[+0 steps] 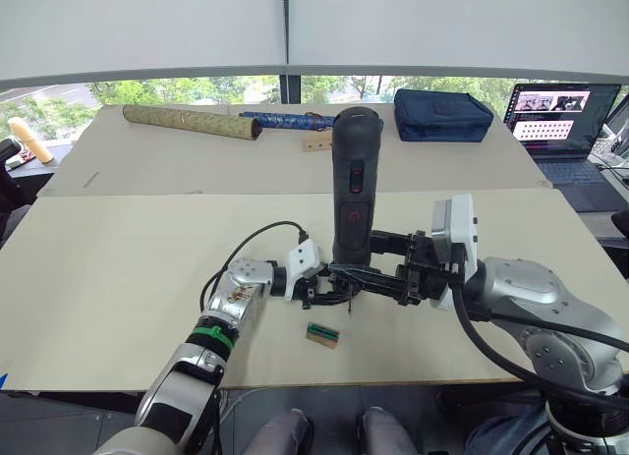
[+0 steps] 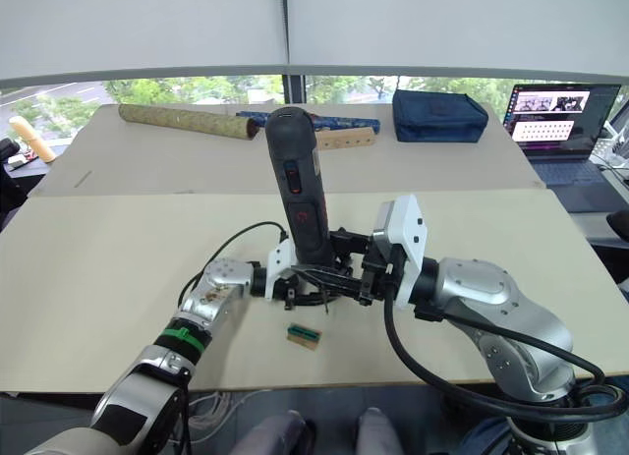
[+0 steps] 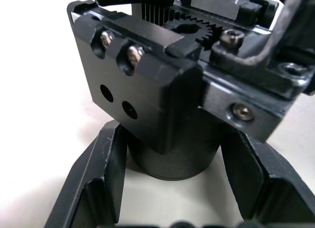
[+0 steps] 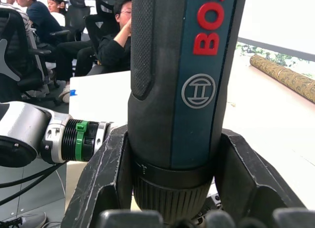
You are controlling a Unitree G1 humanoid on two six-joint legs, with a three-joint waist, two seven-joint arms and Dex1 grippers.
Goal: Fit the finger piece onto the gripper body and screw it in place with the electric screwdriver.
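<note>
Gripping the upright electric screwdriver (image 1: 355, 185), the right tool (image 1: 378, 260) clamps its lower barrel. Left tool (image 3: 170, 188) grips the gripper body (image 3: 162, 90) above the tabletop (image 1: 118, 268).

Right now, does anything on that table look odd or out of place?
Nothing looks damaged or spilled. One small thing: a tiny green-and-tan block lies loose by the table's near edge, apart from the gripper body and the upright electric screwdriver that the end effectors hold.

Tabletop (image 1: 118, 278): pale beige.
Near edge: small green-and-tan block (image 1: 322, 334).
Far side: patterned roll (image 1: 192, 122), blue tube (image 1: 285, 121), navy pouch (image 1: 442, 115), laptop (image 1: 562, 121).
</note>
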